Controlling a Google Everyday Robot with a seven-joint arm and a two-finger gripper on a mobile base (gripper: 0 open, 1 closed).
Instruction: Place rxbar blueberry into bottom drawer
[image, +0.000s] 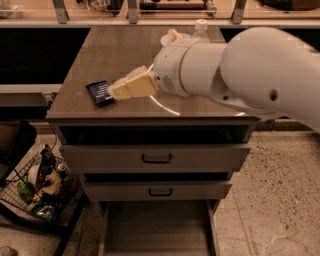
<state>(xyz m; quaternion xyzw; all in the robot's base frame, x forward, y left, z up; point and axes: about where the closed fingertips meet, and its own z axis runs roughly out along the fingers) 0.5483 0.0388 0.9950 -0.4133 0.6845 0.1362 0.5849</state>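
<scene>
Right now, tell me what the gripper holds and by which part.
Cannot be told: the cream gripper is at the right edge of the flat dark blue wrapped snack bar lying on the brown cabinet top.

Tool (114, 92) nr rxbar blueberry (99, 93); bottom drawer (157, 229) open

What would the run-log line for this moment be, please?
tool: over cabinet top, beside rxbar blueberry | rxbar blueberry: lying on cabinet top | bottom drawer: open
</scene>
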